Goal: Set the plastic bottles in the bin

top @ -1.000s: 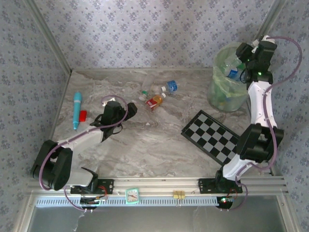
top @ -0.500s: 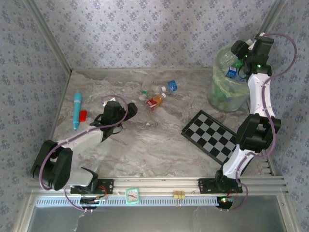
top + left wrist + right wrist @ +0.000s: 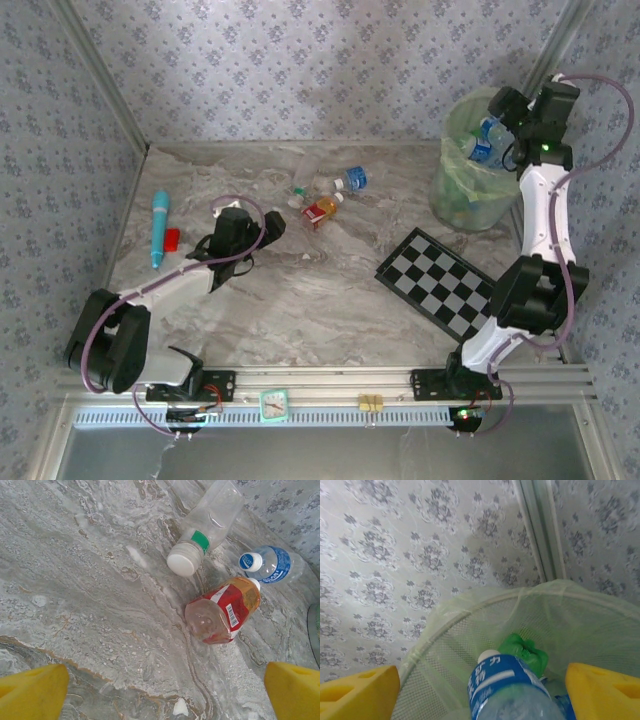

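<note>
Bottle between parted right fingers

Two slim arms in white and black, tipped in yellow.
The left arm and right arm share one build — white link shells joined by bulky black joint housings, with a thin purple cable looping loosely from housing to housing. The bases are black blocks, each with a small green light low at its foot; a green light glows on the right arm's wrist housing. The left pincer and right pincer end in blunt, bright yellow fingers — smooth wedge-like blocks, the right pair showing shallow moulded recesses on the face.
</note>
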{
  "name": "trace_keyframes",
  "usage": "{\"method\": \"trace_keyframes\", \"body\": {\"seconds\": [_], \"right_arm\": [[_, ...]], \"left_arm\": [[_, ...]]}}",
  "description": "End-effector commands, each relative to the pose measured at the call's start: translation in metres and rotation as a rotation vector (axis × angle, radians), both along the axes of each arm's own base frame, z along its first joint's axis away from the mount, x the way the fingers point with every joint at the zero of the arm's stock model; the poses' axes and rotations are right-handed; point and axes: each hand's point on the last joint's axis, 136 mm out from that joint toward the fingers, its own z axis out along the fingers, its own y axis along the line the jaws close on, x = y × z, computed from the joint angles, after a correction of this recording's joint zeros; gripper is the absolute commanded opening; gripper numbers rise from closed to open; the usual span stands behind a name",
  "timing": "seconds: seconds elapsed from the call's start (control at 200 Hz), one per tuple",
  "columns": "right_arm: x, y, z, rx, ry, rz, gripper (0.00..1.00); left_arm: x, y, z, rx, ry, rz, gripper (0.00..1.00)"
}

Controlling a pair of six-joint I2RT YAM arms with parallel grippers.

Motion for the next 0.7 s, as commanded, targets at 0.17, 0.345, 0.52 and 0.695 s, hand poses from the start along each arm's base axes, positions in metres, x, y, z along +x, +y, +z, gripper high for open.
{"method": "trace_keyframes", "body": {"seconds": [0.17,0.345,0.52,0.695], "right_arm": [[-0.034,0.027,0.035,-0.095,-0.095,0.059,0.89],[-0.047,0.060,0.033,-0.105,-0.093,0.149,0.92],[-0.059,0.116,0.007,-0.081,-0.045,0.321,1.00],[-0.077,0.181,-0.036,-0.080,0.022,0.470,1.00]], "left_arm": [[0.019,-0.021,0.026,0.013,-0.064,-0.104,1.00],[0.032,-0.041,0.036,0.017,-0.085,-0.204,1.00],[0.045,-0.068,0.044,0.046,-0.101,-0.348,0.99],[0.054,-0.093,0.044,0.102,-0.096,-0.518,0.98]]}}
